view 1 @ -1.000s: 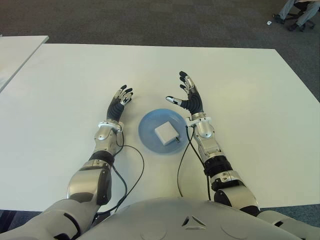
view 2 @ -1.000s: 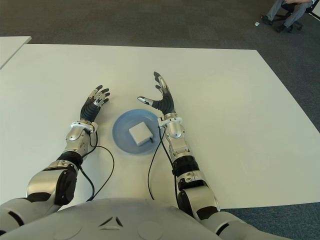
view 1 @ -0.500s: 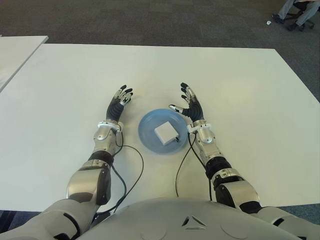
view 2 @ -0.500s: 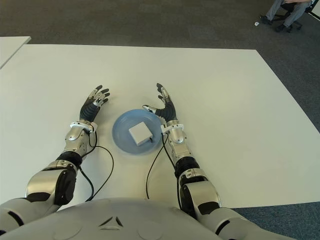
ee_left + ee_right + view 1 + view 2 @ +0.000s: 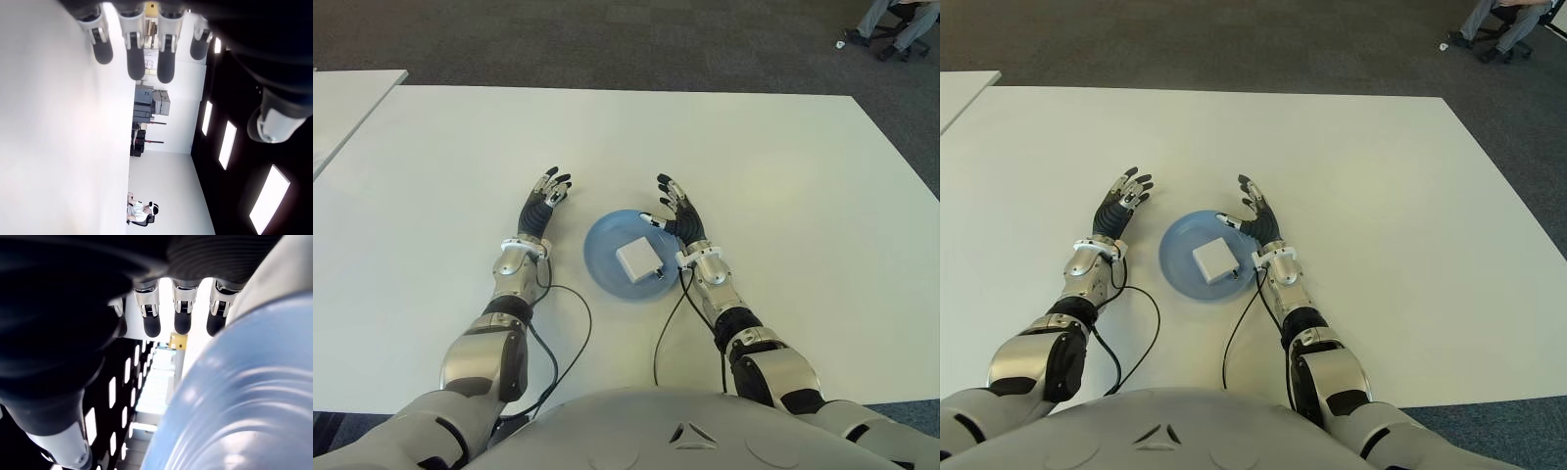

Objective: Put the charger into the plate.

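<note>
In plate (image 5: pixel 603 257), charger (image 5: pixel 639 259), seemingly clear of right hand (image 5: pixel 678 217).

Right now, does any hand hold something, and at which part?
Nothing is held. Left hand and right hand are open; the charger lies in the plate.

Glossy plate (image 5: pixel 603 262) (matt table (image 5: pixel 783 176))
</note>
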Action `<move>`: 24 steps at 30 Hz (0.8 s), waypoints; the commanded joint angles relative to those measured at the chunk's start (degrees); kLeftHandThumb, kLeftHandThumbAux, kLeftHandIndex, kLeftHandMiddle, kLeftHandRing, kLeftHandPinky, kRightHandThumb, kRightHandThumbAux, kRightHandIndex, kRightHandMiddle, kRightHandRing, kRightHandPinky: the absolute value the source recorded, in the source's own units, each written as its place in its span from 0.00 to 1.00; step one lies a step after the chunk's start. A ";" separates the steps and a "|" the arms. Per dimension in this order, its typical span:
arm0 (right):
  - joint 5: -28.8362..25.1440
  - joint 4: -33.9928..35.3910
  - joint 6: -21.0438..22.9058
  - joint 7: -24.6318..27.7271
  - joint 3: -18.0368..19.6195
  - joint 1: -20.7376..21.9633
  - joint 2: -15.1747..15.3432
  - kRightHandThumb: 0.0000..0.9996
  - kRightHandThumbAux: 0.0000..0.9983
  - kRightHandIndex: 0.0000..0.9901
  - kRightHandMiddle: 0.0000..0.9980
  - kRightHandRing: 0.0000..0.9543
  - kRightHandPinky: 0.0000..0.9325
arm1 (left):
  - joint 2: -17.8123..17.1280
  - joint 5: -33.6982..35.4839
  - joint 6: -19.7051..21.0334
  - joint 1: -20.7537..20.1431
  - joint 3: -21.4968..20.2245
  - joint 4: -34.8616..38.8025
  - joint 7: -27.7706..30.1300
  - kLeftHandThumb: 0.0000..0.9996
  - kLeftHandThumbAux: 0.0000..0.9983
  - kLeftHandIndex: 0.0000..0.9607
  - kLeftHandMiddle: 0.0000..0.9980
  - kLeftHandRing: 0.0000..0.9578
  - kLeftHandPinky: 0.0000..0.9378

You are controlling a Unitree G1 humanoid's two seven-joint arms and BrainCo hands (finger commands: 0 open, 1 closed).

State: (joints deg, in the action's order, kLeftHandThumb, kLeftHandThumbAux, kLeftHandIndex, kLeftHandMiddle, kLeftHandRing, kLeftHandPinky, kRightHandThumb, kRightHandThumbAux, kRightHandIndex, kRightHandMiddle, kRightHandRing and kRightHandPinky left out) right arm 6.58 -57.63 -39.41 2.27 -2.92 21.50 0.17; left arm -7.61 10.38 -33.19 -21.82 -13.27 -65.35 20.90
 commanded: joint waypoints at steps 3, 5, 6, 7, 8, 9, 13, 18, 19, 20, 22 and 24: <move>-2.30 -2.36 0.40 1.22 2.37 1.74 1.11 0.00 0.77 0.05 0.04 0.03 0.06 | -0.40 -0.16 4.66 4.03 -0.40 -3.61 0.30 0.00 0.47 0.01 0.18 0.17 0.11; -2.47 -2.70 0.42 1.39 2.86 2.19 1.30 0.00 0.78 0.06 0.04 0.04 0.06 | -0.48 -0.13 4.65 4.05 -0.43 -3.63 0.35 0.00 0.47 0.01 0.18 0.17 0.11; -2.61 -3.10 0.43 1.17 3.24 2.52 1.47 0.00 0.78 0.06 0.05 0.04 0.06 | -0.57 -0.16 4.61 4.08 -0.43 -3.63 0.31 0.00 0.47 0.01 0.18 0.17 0.11; -2.70 -3.39 0.41 1.02 3.49 2.73 1.57 0.00 0.79 0.07 0.05 0.04 0.06 | -0.62 -0.19 4.58 4.09 -0.43 -3.62 0.28 0.00 0.47 0.01 0.18 0.17 0.11; -2.93 -3.73 0.44 0.97 3.85 2.98 1.75 0.00 0.80 0.07 0.05 0.04 0.06 | -0.66 -0.25 4.55 4.11 -0.39 -3.61 0.20 0.00 0.48 0.02 0.18 0.17 0.11; -3.54 -4.54 0.49 1.29 4.60 3.36 2.20 0.00 0.80 0.07 0.06 0.04 0.06 | -0.77 -0.29 4.55 4.13 -0.37 -3.62 0.18 0.00 0.48 0.02 0.18 0.17 0.11; -5.10 -6.95 0.13 2.41 6.67 3.97 3.07 0.00 0.81 0.07 0.07 0.04 0.05 | -1.04 -0.32 4.61 4.18 -0.36 -3.65 0.34 0.00 0.48 0.02 0.18 0.16 0.11; -6.60 -7.63 -0.73 2.55 8.40 4.07 2.20 0.00 0.83 0.06 0.07 0.04 0.05 | -1.34 -0.27 4.71 4.23 -0.38 -3.61 0.58 0.00 0.48 0.01 0.18 0.16 0.11; -7.05 -7.66 -0.79 2.65 8.83 4.06 2.03 0.00 0.83 0.06 0.07 0.04 0.05 | -1.37 -0.28 4.71 4.24 -0.37 -3.59 0.59 0.00 0.48 0.01 0.18 0.16 0.11; -7.35 -7.71 -0.83 2.74 9.14 4.07 1.92 0.00 0.83 0.06 0.07 0.03 0.04 | -1.38 -0.29 4.71 4.25 -0.37 -3.58 0.60 0.00 0.47 0.01 0.18 0.16 0.11; -7.80 -7.82 -0.87 2.85 9.62 4.08 1.73 0.00 0.83 0.05 0.07 0.03 0.04 | -1.48 -0.29 4.70 4.28 -0.38 -3.61 0.66 0.00 0.47 0.01 0.17 0.16 0.11; -8.20 -7.92 -0.87 2.76 10.03 4.12 1.52 0.00 0.83 0.05 0.07 0.03 0.04 | -1.58 -0.32 4.65 4.31 -0.36 -3.62 0.70 0.00 0.47 0.01 0.17 0.16 0.11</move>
State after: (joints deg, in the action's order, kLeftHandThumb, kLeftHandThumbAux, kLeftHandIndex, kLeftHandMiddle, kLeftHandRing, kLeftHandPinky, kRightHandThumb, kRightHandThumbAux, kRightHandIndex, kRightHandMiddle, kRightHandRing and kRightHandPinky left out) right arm -0.45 -64.55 -40.29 4.82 6.30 25.42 2.65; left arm -8.99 10.40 -33.18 -21.53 -13.38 -65.42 21.41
